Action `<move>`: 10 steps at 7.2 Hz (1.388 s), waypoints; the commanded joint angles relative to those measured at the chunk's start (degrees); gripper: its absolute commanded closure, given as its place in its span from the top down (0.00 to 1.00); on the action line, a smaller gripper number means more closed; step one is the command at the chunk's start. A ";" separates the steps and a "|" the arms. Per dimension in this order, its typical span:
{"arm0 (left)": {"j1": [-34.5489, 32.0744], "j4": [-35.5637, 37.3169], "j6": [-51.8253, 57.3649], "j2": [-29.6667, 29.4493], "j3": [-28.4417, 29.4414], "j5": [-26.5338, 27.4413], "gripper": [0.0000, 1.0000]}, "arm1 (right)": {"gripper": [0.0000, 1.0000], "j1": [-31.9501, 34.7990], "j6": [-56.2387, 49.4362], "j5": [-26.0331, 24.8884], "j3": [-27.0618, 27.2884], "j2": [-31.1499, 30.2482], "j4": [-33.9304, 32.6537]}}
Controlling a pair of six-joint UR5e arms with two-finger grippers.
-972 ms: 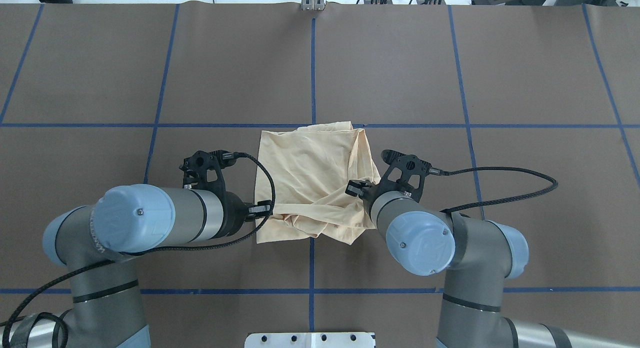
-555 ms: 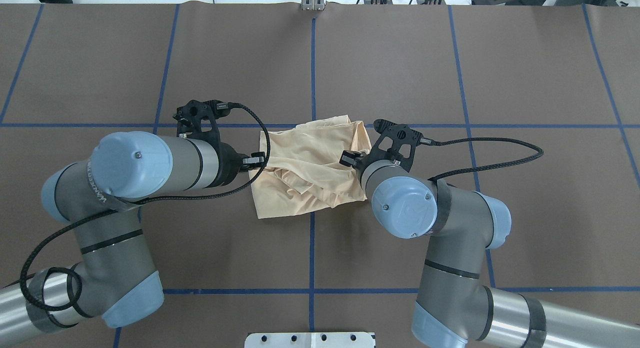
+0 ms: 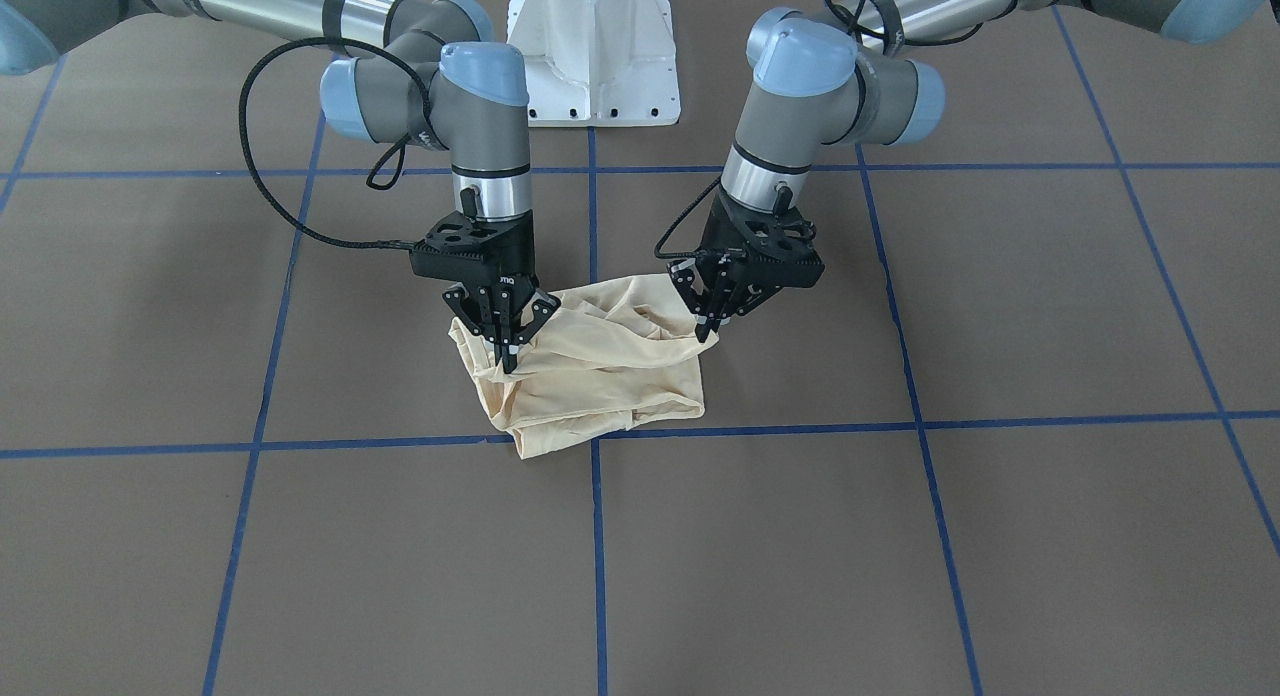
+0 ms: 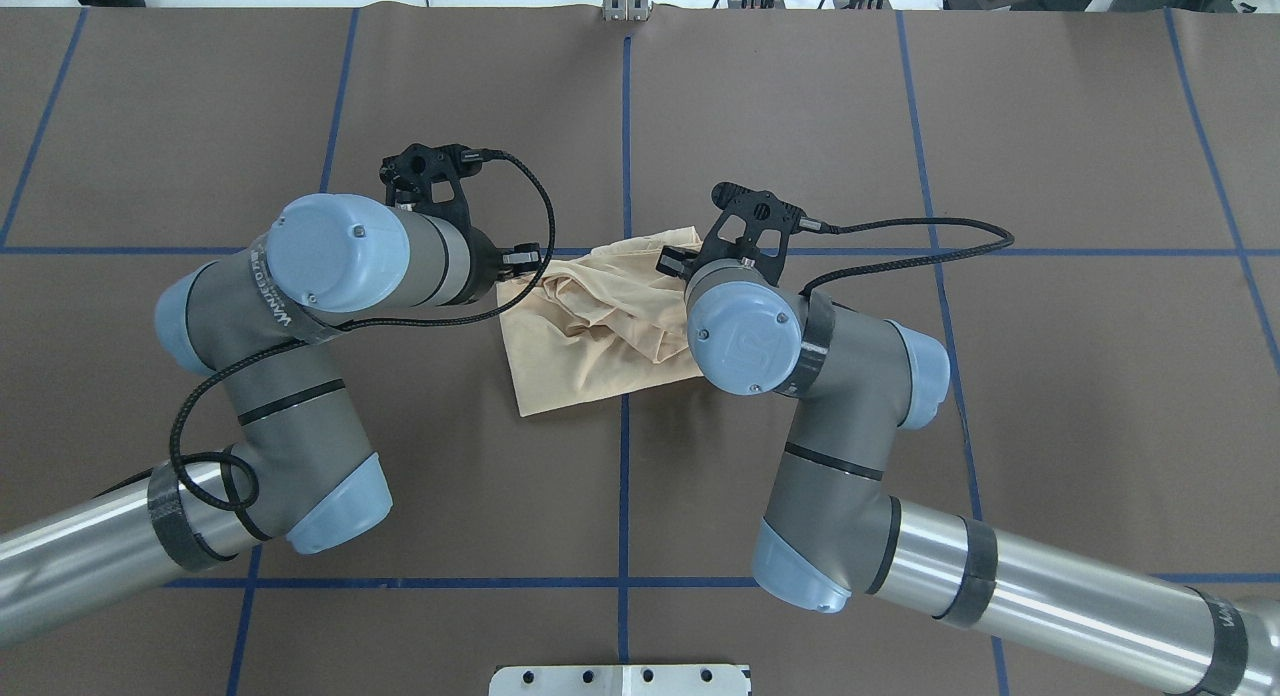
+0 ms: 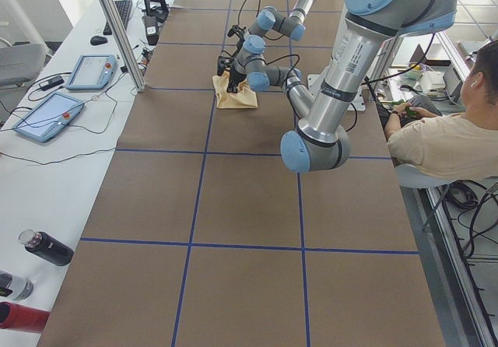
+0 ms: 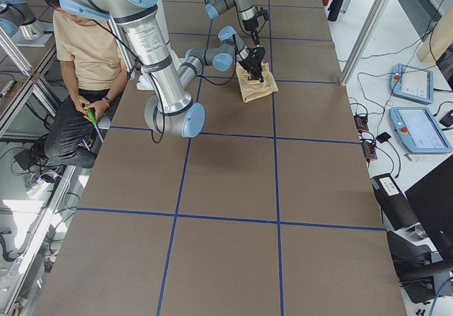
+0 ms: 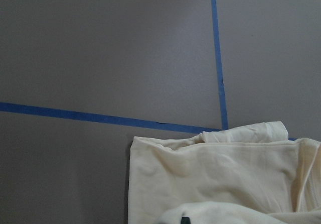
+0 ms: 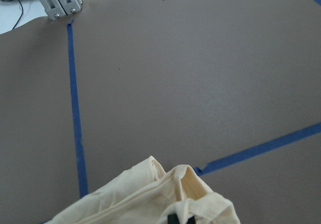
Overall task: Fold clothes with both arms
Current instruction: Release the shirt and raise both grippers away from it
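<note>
Both arms have swung farther out over the desk, dragging the shirt's near edge toward its far edge. Left arm: jaws pinched shut on the cloth's left side. The shirt lies bunched at the blue tape crossing in the desk's middle. Right arm: jaws likewise clamped on its right side.

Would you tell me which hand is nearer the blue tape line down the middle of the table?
Right. The right hand grips the shirt close beside the line; the left hand grips it farther out on the opposite side.
</note>
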 commanded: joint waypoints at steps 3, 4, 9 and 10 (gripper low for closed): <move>-1.95 -8.57 4.03 -3.81 10.44 1.28 1.00 | 1.00 5.62 -3.88 8.57 -6.76 5.88 0.17; -4.14 -8.68 8.05 -3.73 10.18 -1.16 1.00 | 1.00 7.12 -5.98 14.81 -5.01 7.03 -0.27; -10.14 -10.61 22.33 1.72 7.45 -9.88 1.00 | 0.81 -1.47 -5.82 6.53 -2.89 8.00 -7.89; -10.14 -10.61 22.33 1.81 7.45 -9.88 1.00 | 0.73 -3.92 -5.91 4.26 -2.97 7.40 -8.18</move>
